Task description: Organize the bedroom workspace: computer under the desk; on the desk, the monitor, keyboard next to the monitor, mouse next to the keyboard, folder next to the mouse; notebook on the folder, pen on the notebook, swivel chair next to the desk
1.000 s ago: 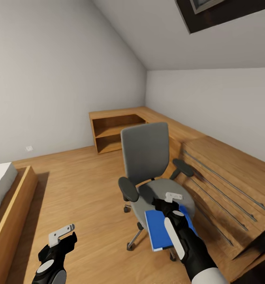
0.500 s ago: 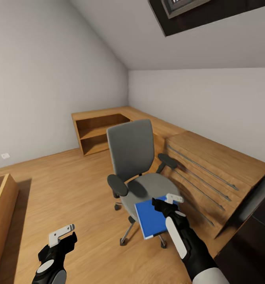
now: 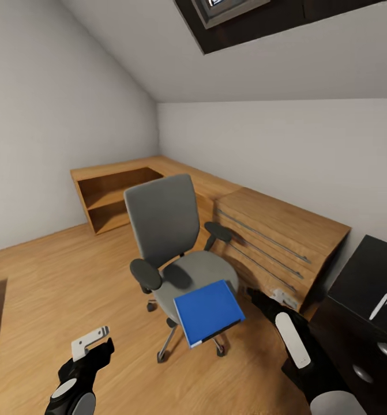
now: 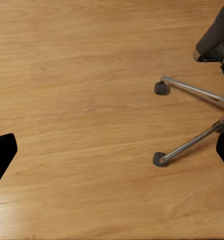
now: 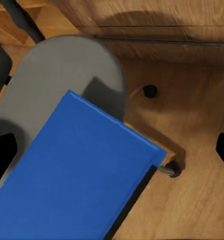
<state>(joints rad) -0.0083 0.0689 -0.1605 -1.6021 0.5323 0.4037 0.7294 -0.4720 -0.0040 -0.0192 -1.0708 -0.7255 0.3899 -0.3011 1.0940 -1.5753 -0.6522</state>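
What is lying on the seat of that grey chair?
A blue folder lies on the swivel chair, overhanging the seat's front edge. Anything beneath the folder is hidden by it.

Blue folder (image 3: 209, 312) covers the front of the swivel chair (image 3: 161, 227) seat; its near end runs off-frame in the right wrist view. Cabinet (image 3: 369, 282) cut by the head view's right edge. Right claw (image 3: 268, 301): tips dark vs dresser (image 3: 277, 242), grip can't be read.

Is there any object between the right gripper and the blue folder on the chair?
Nothing visible. The right gripper is beside the folder, which overhangs the swivel chair seat's front edge, with only bare floor between them.
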